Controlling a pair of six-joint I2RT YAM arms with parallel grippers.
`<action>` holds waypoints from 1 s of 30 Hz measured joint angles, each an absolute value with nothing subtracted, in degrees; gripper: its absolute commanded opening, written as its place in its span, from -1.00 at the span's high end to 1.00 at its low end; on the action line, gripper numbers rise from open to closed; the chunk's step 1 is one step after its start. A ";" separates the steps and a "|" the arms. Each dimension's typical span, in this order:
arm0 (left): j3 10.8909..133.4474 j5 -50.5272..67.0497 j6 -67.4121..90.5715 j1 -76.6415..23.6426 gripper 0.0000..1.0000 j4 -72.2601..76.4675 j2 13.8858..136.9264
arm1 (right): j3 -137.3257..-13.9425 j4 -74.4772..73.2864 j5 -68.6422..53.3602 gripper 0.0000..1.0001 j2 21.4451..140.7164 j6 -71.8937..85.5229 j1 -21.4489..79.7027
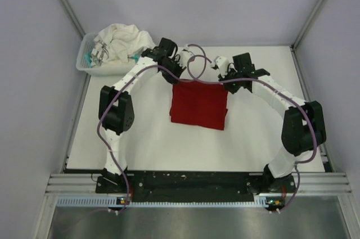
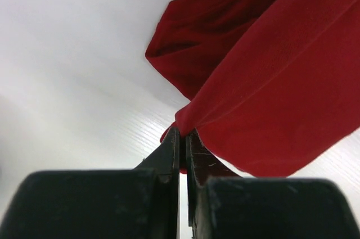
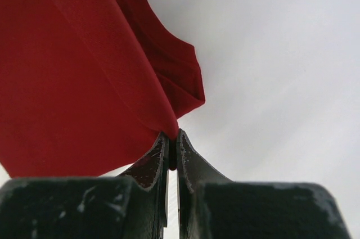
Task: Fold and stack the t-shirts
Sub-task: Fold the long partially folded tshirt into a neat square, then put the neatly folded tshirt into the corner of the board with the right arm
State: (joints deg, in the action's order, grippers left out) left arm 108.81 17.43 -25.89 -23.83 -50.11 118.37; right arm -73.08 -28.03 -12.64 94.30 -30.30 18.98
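1. The red t-shirt (image 1: 198, 106) is at the middle of the table (image 1: 140, 143), between the two arms. From above it shows as a roughly square folded panel, with a further layer showing along its right side.
2. Its far edge is held at both corners, and the cloth falls away from each corner in smooth, unbroken folds.
3. The left gripper (image 1: 173, 76) is clenched on the far left corner. Its wrist view shows the tips pressed together with red cloth pinched between them.
4. The right gripper (image 1: 229, 84) is clenched on the far right corner in the same way, with the cloth nipped at the very tips.
5. Whether the near edge rests on the table or hangs just clear of it cannot be told.
6. The white t-shirt (image 1: 121, 39) lies crumpled and unfolded, heaped above the rim of a basket (image 1: 84, 66).
7. The basket stands at the far left corner of the table, well apart from the red t-shirt.
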 measured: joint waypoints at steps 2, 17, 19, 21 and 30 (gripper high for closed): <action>109.54 16.75 -25.26 -23.94 0.90 -48.42 119.96 | -73.30 -27.18 -11.35 1.00 96.05 -29.74 18.94; 126.69 5.34 -17.69 -24.01 0.02 -42.41 135.59 | -86.11 -23.53 4.64 0.00 115.48 -16.95 16.97; 129.75 3.05 -16.80 -23.97 0.02 -41.60 137.64 | -88.53 -23.40 5.74 -0.11 117.40 -12.56 15.92; 129.88 1.87 -16.45 -23.86 0.04 -41.60 137.86 | -88.62 -24.12 5.39 -0.12 117.01 -8.25 14.61; 108.22 7.42 -16.12 -23.70 -0.06 -40.16 124.44 | -76.07 -24.97 -5.15 -0.77 100.09 8.03 11.51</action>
